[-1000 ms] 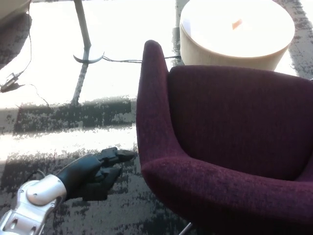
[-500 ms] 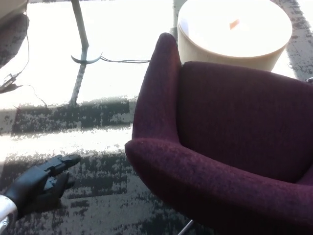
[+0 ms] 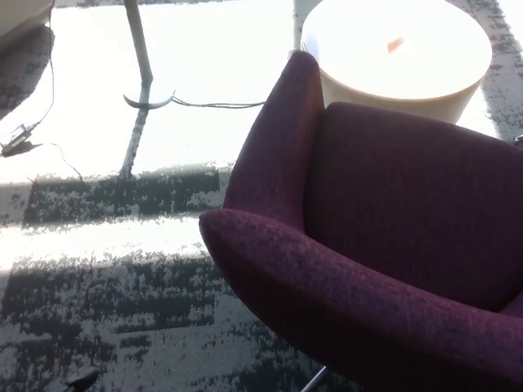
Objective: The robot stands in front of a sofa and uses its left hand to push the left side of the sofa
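Dark purple sofa (image 3: pixel 384 245), a single-seat tub shape, fills the right half of the head view. Its left armrest edge points toward picture left over the mottled grey carpet (image 3: pixel 122 302). Behind its back stands a round pale table (image 3: pixel 396 57) in bright sun. A lamp pole base (image 3: pixel 147 98) with trailing cable (image 3: pixel 216 104) stands upper left. Left hand: only a dark tip (image 3: pixel 78 380) at the bottom edge, clear of the sofa; finger spread cannot be told. Right hand out of frame.

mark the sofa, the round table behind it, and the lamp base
sofa (image 3: pixel 392 212), head view, seat back fabric
round table (image 3: pixel 392 41), head view, bright top surface
lamp base (image 3: pixel 149 100), head view, curved foot on floor
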Controlling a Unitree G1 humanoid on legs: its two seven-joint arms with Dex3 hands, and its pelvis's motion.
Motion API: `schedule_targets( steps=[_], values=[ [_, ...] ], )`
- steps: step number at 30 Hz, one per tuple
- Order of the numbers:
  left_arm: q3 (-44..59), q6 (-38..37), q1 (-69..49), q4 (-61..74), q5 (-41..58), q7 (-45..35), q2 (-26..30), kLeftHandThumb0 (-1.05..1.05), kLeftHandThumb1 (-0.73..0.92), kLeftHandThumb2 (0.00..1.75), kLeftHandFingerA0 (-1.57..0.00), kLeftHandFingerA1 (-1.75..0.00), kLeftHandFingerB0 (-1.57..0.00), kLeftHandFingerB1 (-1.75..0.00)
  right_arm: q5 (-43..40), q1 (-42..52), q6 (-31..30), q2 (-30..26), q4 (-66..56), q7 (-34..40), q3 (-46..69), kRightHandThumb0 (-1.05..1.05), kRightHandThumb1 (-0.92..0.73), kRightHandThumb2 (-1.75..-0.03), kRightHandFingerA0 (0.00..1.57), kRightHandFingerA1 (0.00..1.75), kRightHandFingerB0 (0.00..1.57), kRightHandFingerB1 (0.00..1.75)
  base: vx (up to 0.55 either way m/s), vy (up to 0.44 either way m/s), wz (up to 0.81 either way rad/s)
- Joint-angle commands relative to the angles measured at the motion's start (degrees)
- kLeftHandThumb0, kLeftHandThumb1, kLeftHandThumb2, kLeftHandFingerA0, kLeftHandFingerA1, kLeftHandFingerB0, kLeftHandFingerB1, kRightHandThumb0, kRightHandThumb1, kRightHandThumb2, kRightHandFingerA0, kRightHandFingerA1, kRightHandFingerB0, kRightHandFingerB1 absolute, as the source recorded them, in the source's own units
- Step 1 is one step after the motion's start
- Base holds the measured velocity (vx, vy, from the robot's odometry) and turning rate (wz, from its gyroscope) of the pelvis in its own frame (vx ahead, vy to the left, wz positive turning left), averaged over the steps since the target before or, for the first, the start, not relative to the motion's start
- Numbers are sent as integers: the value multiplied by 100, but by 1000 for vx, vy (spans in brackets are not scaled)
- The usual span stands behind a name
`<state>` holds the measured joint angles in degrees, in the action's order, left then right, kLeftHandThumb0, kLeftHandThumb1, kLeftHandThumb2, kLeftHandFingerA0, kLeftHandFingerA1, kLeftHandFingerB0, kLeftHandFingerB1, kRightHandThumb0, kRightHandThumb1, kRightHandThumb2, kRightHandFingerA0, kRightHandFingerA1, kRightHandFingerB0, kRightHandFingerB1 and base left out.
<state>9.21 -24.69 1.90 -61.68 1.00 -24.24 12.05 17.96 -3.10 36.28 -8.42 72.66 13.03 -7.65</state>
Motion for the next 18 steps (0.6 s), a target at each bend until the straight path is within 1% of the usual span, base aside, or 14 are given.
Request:
schedule_targets(
  steps=[1, 4, 5, 6, 9, 10, 11, 12, 13, 14, 16, 17, 18],
  values=[
    [380, -536, -367, -186, 471, 43, -358, -88, 84, 119, -7, -32, -6, -18, -43, 93, 19, -43, 38, -9, 22, -54, -75, -62, 55, 42, 55, 42, 0, 0, 0],
    [424, -627, -388, -242, 413, 61, -390, -88, 84, 119, -7, -32, -6, -18, -68, 91, 14, -39, 38, -36, 39, -54, -75, -62, 55, 42, 55, 42, 0, 0, 0],
    [230, -752, -512, -459, 36, 537, -317, -84, 92, 76, -9, -31, -7, -25, -144, 160, 90, -17, 33, -139, 87, -54, -61, -100, 53, 61, 42, 54, 0, 0, 0],
    [226, -791, -545, -594, 0, 666, -312, -77, 76, 115, -4, -45, -3, -33, -122, 165, 77, -17, 36, -127, 70, -57, -70, -64, 56, 44, 52, 42, 0, 0, 0],
    [190, -854, -523, -679, 14, 715, -303, -77, 76, 115, -4, -45, -3, -33, -118, 167, 75, -17, 33, -131, 73, -57, -70, -64, 56, 44, 52, 42, 0, 0, 0],
    [255, -828, -503, -724, 114, 647, -314, -74, 73, 112, -12, -48, 0, -37, -89, 157, 63, -21, 33, -104, 53, -54, -73, -64, 56, 43, 54, 41, 0, 0, 0],
    [360, -780, -476, -781, 262, 536, -333, -74, 73, 112, -12, -48, 0, -37, -46, 142, 45, -26, 35, -63, 22, -54, -73, -64, 56, 43, 54, 41, 0, 0, 0],
    [367, -796, -482, -794, 265, 523, -329, -81, 76, 113, -14, -49, 0, -34, -40, 152, 43, -18, 35, -54, 14, -56, -71, -64, 58, 44, 54, 42, 0, 0, 0],
    [376, -808, -481, -808, 262, 515, -328, -81, 76, 113, -14, -49, 0, -34, -38, 156, 43, -15, 34, -49, 9, -56, -71, -64, 58, 44, 54, 42, 0, 0, 0],
    [437, -782, -480, -829, 334, 426, -334, -85, 77, 113, -12, -48, 0, -29, -19, 158, 44, -17, 38, -32, -9, -53, -62, -100, 53, 61, 43, 55, 0, 0, 0],
    [536, -742, -479, -859, 439, 285, -344, -85, 77, 113, -12, -48, 0, -29, 8, 161, 45, -21, 45, -5, -39, -53, -62, -100, 53, 61, 43, 55, 0, 0, 0],
    [528, -761, -470, -870, 411, 307, -338, -85, 78, 114, -15, -49, 0, -31, -12, 153, 26, -17, 47, -28, -30, -53, -75, -63, 62, 46, 55, 42, 0, 0, 0],
    [533, -768, -455, -881, 390, 313, -331, -84, 79, 114, -13, -48, 0, -30, -48, 138, -11, -9, 49, -76, -12, -56, -69, -66, 58, 46, 53, 43, 0, 0, 0]
  ],
)
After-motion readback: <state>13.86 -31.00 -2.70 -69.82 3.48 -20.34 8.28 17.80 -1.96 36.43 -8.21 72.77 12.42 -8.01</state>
